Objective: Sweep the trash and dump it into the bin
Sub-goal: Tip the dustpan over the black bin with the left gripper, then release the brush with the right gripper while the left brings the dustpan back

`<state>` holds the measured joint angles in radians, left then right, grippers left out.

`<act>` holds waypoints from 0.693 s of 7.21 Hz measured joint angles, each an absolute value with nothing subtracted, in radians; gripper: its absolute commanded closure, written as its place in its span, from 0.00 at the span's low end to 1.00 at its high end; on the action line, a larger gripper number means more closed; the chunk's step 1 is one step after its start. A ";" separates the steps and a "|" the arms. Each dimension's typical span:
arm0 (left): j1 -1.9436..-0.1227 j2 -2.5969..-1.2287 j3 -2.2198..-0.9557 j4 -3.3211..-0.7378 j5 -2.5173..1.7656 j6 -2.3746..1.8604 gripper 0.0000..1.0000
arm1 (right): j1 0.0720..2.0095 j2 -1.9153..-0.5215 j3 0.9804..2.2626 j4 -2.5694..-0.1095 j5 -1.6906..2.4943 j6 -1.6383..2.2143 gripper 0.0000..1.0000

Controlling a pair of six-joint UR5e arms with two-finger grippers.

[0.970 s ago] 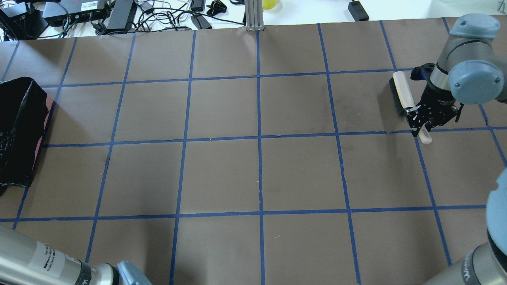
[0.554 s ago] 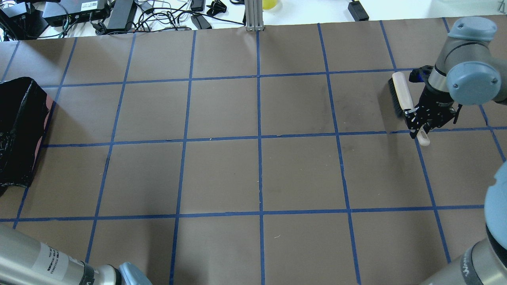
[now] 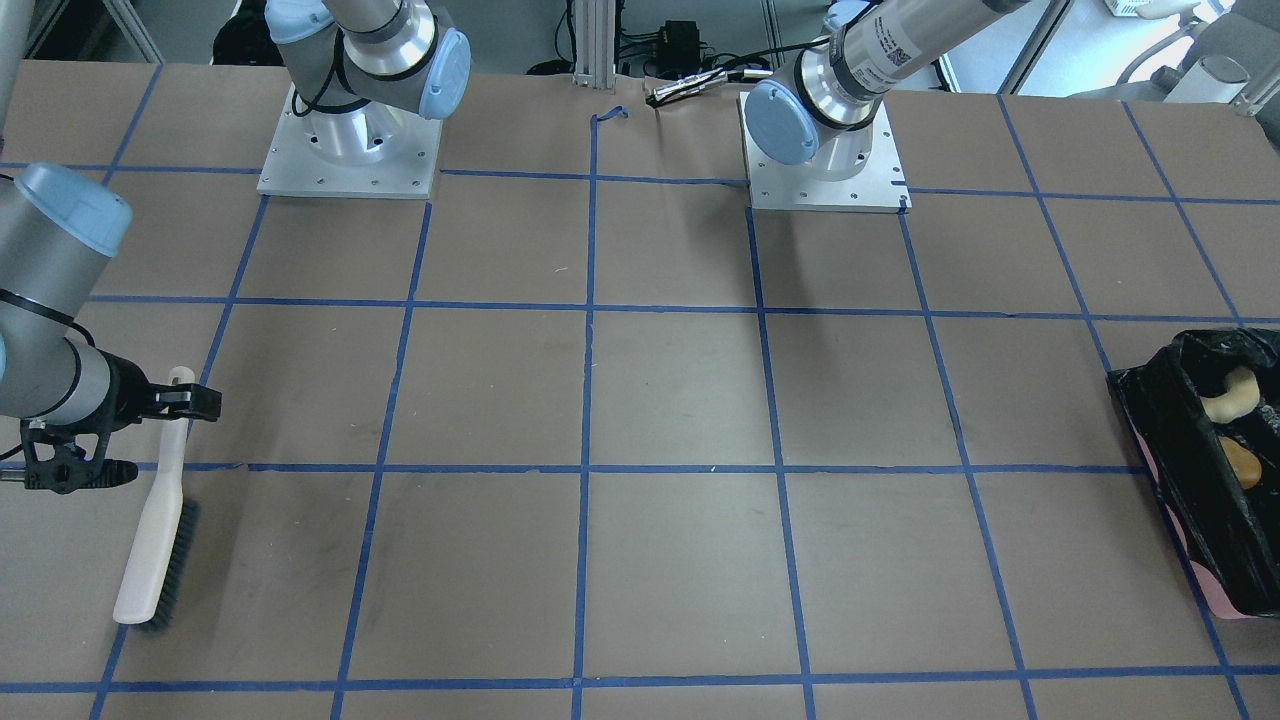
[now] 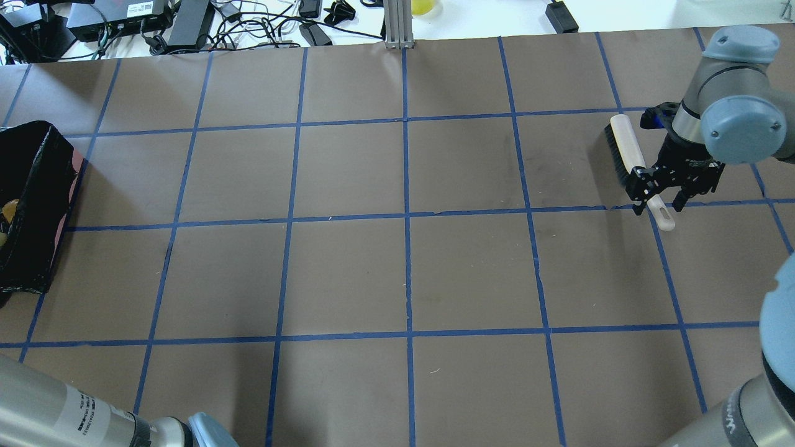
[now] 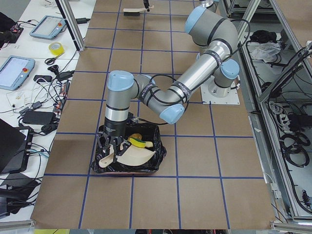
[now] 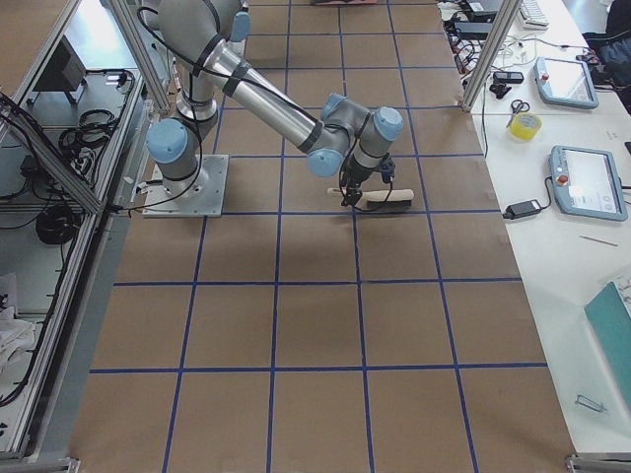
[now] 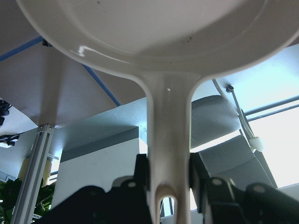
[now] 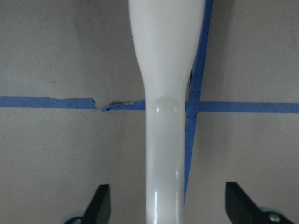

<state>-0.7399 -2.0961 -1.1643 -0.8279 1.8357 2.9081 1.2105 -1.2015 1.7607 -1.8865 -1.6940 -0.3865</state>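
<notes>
The bin (image 5: pixel 157 163), pink-sided with a black bag, stands at the table's left end; it also shows in the overhead view (image 4: pixel 37 161) and the front view (image 3: pixel 1170 470). Inside lie the tan-white croissant piece (image 3: pixel 1230 395), the golden-brown roll (image 3: pixel 1243 462) and the green-and-yellow sponge (image 5: pixel 139 142). My left gripper (image 7: pixel 168 172) is shut on the handle of the beige dustpan (image 5: pixel 131 156), which is tilted down into the bin. My right gripper (image 4: pixel 658 198) is open, its fingers (image 8: pixel 100 205) wide apart on either side of the cream brush handle (image 8: pixel 168 116). The brush (image 4: pixel 624 149) lies on the table.
The brown table (image 4: pixel 404 273) with blue tape lines stretches between bin and brush. Cables and boxes (image 4: pixel 155 22) lie beyond its far edge, with an aluminium post (image 4: pixel 397 25) at the middle. The arm bases (image 3: pixel 345 150) stand at the robot side.
My right gripper has opened and let go of the brush handle. A yellowish item now shows inside the bin in the overhead view.
</notes>
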 measured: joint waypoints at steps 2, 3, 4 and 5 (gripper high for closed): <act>-0.745 -2.093 -1.168 -0.791 1.838 2.939 1.00 | 1.214 -1.293 1.756 -1.843 -1.687 -0.385 0.00; -0.752 -2.092 -1.167 -0.779 1.839 2.945 1.00 | 1.215 -1.376 1.745 -1.782 -1.685 -0.372 0.00; -0.756 -2.094 -1.165 -0.776 1.840 2.947 1.00 | 1.217 -1.451 1.718 -1.706 -1.684 -0.346 0.00; -0.760 -2.095 -1.163 -0.801 1.839 2.946 1.00 | 1.220 -1.510 1.677 -1.622 -1.681 -0.318 0.00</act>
